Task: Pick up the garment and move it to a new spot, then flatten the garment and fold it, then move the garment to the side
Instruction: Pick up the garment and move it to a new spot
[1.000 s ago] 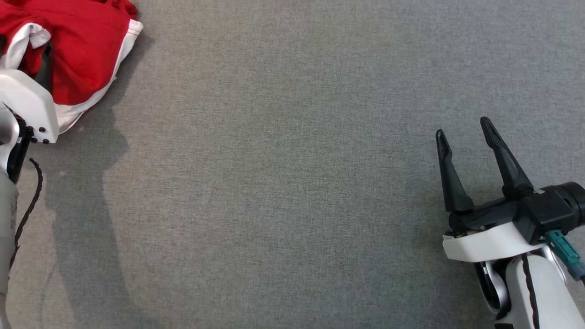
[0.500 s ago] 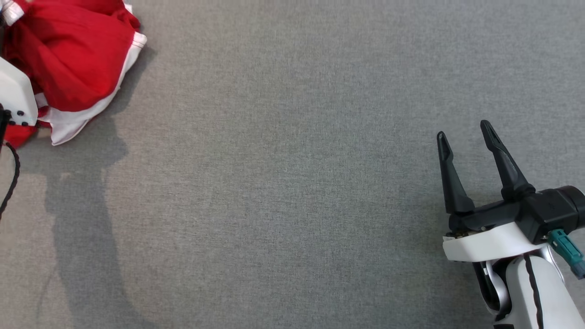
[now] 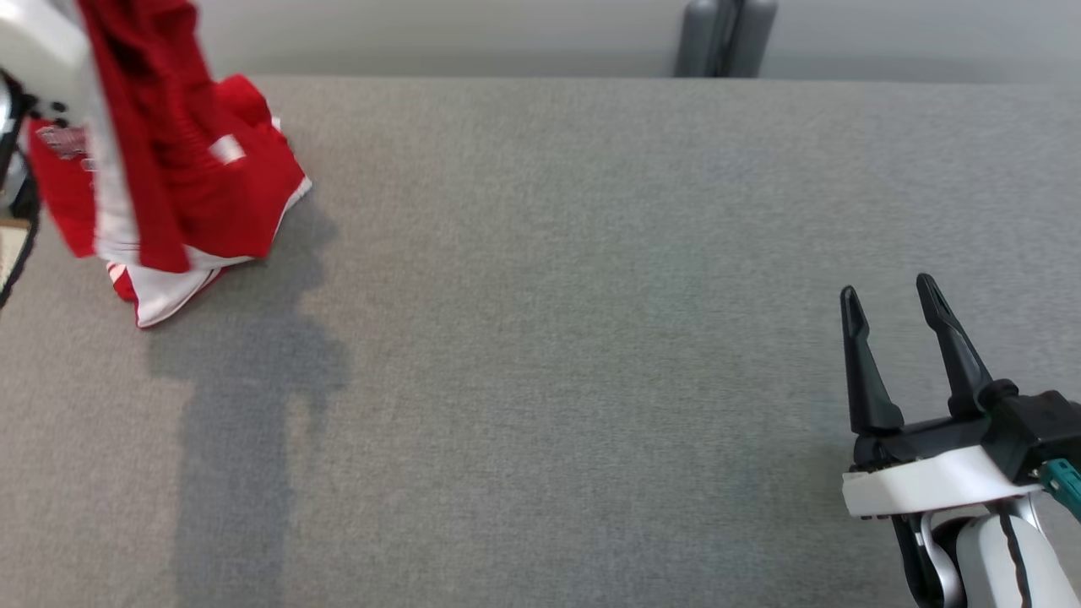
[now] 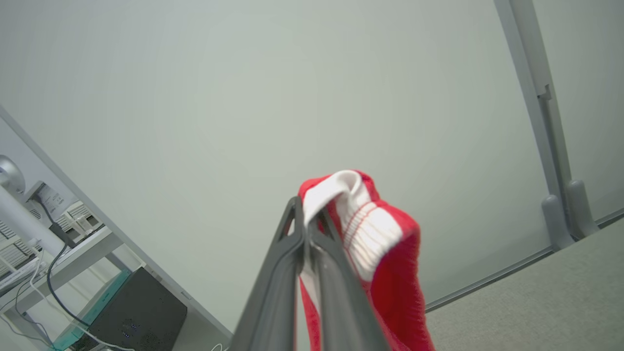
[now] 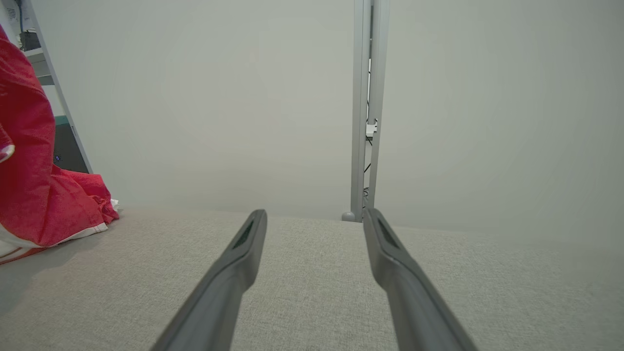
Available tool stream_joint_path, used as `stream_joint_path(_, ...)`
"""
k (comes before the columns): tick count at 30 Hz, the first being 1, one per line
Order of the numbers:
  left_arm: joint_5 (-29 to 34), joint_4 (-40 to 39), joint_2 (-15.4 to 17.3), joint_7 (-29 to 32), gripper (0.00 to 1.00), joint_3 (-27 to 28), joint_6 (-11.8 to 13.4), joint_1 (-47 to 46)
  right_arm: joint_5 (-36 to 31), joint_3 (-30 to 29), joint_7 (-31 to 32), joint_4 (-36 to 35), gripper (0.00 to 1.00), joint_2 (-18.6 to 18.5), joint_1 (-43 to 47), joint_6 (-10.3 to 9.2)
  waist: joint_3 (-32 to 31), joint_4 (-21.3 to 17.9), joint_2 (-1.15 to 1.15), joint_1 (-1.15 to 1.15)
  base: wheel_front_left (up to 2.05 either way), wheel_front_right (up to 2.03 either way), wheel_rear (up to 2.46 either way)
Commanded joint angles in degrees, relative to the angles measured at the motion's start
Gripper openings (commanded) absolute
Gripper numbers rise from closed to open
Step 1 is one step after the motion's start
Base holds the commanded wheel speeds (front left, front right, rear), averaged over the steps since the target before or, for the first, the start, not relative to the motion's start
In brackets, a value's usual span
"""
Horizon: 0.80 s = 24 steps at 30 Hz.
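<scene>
head view: the red-and-white garment (image 3: 181,169) hung lengthwise at the grey table's (image 3: 591,338) far left, its lower end on the surface, well apart from the right gripper (image 3: 887,291), which was spread wide and empty. left wrist view: the left gripper (image 4: 304,214) was pinched on its white band. right wrist view: the garment lay far left.

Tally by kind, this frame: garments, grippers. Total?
garment: 1 (red, white trim)
grippers: 2 (left gripper shut on the garment; right gripper open, empty)
Total: 3
</scene>
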Motion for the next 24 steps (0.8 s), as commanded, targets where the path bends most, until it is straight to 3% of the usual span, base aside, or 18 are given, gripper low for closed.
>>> stream_joint_path(1,0.5,-1.8,-0.7,0.1,0.00,-1.3,-0.4,-0.8,0.6,-0.6,-0.3,0.2,1.00,-0.3,1.0,0.07,-2.4,-1.7,0.00,0.00,0.00,0.00,0.00)
stream_joint_path(8,-1.8,-10.1,-4.4,2.1,0.00,-7.3,-1.3,1.0,1.6,-2.2,-0.3,-0.2,1.00,-0.3,2.9,0.06,-4.2,-5.5,0.00,0.00,0.00,0.00,0.00)
stream_joint_path(15,-6.2,-15.8,-10.2,3.6,0.00,-13.7,-1.3,7.7,2.7,-2.2,-0.3,-0.3,1.00,-0.3,3.6,0.05,-3.4,-10.1,0.00,0.00,0.00,0.00,0.00)
stream_joint_path(24,-7.5,-9.8,-18.6,-0.9,0.00,-19.9,-0.5,14.4,4.2,-0.3,-0.3,-0.3,1.00,-0.3,1.9,0.05,-0.1,-16.9,0.00,0.00,0.00,0.00,0.00)
